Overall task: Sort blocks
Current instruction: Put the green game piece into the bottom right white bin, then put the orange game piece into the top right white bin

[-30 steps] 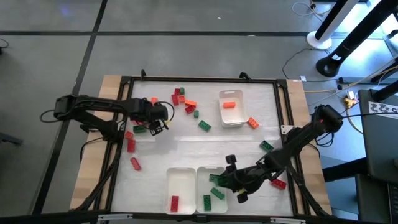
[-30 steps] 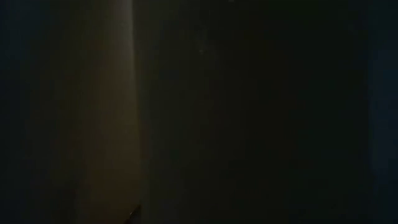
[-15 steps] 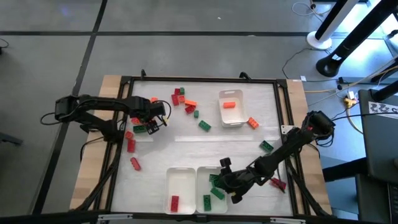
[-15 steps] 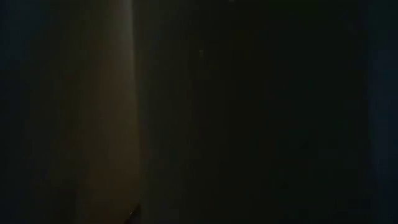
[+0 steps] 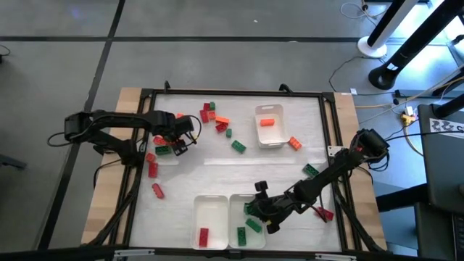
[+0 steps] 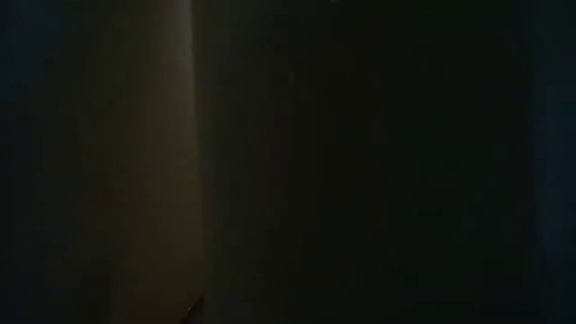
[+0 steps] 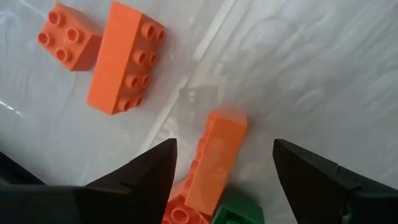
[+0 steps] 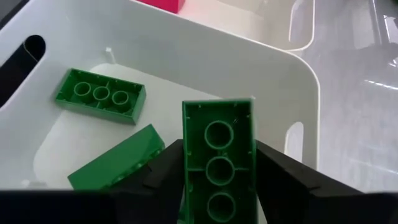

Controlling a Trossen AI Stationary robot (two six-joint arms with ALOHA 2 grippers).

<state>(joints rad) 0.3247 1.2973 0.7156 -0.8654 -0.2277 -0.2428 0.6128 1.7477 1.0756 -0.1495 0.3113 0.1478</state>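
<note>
Blocks — we count them by place. In the right wrist view, one green block sits clamped between the fingers of the right pincer, underside up, showing three round sockets; it hangs over the white tray that holds two more green blocks: one lying underside up, one tilted beside it. A sliver of red shows in the neighbouring tray beyond.

From above, three white trays stand on the desk:
- near-edge left tray — one red block;
- near-edge right tray, touching the first — green blocks, the right pincer over it;
- far tray — one orange block.

Loose on the desk: a mixed red, green and orange cluster near the far edge, one green block toward the middle, one orange just beside the far tray, one green and one red by the right arm, and several red, orange and green on the left side.

The left pincer stands with fingers apart, astride an upended orange block without touching it; two more orange blocks lie beyond, and a green corner shows beneath.

The low view is dark; we can tell nothing from it.
</note>
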